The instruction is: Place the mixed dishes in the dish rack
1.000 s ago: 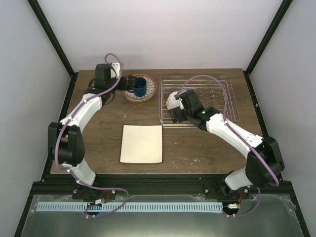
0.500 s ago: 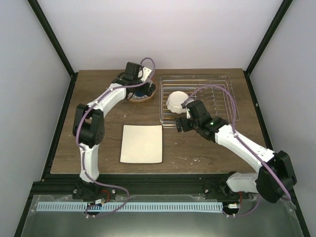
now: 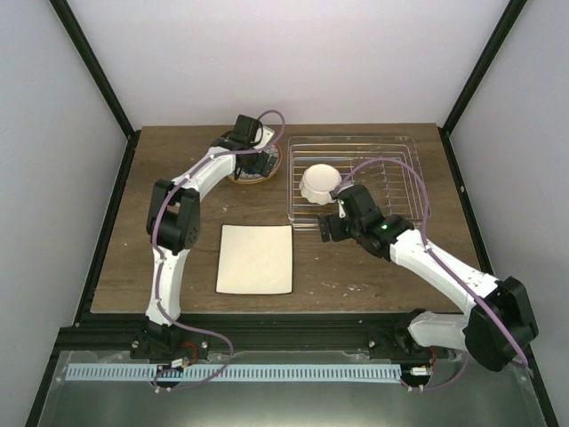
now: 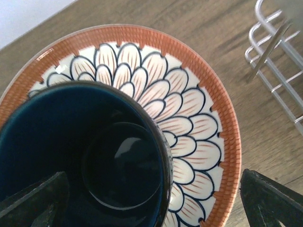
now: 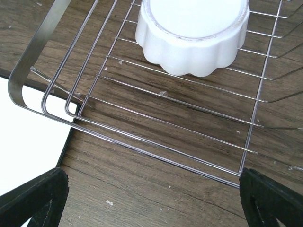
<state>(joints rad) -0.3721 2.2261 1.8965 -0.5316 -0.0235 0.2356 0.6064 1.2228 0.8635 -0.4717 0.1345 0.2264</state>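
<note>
While left gripper is hovering wide open, empty, over dark blue mug, we are aiming to straddle its 3 o'clock rim; right gripper likewise wide open, empty.

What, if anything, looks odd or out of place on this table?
Nothing looks spilled or broken. One oddity: the dark blue mug stands on the patterned plate, about at its centre, not on the table. The white bowl sits in the rack, and the cream plate lies flat on the table.
</note>
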